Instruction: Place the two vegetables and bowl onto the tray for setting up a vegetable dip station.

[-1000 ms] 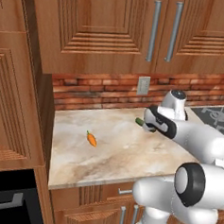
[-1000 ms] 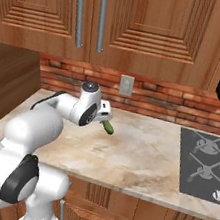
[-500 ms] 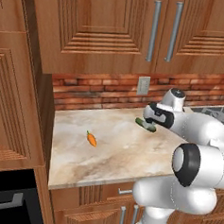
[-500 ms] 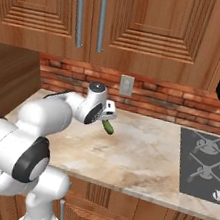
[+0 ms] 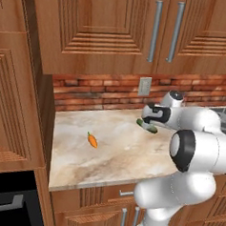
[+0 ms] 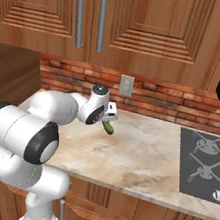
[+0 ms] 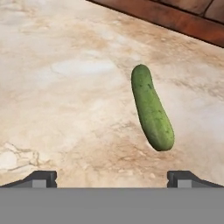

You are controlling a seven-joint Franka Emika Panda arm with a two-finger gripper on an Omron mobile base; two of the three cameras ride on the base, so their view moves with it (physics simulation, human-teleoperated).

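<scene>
The cucumber lies flat on the marble desk, close to the brick back wall, and serves as the landmark here. The claw hangs just above and beside it, with its two dark fingertips set wide apart and nothing between them. In the hand view the cucumber sits ahead of the tips and toward the right one, its long axis running roughly away from the camera and a little slanted. That spread looks like preparation for a pick: the jaws are wide enough to straddle the narrow body once the hand comes down. Because the cucumber is off centre between the tips, I judge the hand needs a small sideways shift first, or one finger may land on it and roll it away.

The carrot rests well apart from the cucumber, out toward the desk's front edge on the far side from the arm, untouched. The stovetop lies well apart from the cucumber on the opposite side. Neither vegetable is on a tray yet, so the task seems to be at its first pick.
</scene>
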